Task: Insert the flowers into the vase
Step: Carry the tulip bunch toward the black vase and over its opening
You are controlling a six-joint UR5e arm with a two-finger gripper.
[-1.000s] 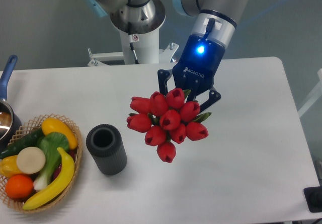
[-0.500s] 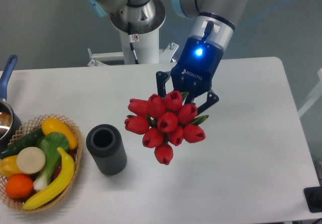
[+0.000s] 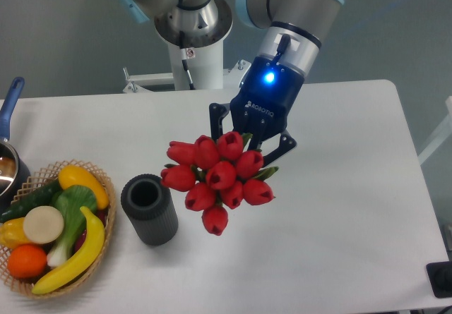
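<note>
Red artificial tulip flowers, stems clamped in the blue gripper jaws, have drifted left over the past second, now near the dark grey ribbed vase on the white counter, closing on its mouth but not yet above it.

On the table, the vase stands just right of the basket, with the pot behind it at the left edge. The gripper holds the flowers above the table, right of the vase and apart from it.
</note>
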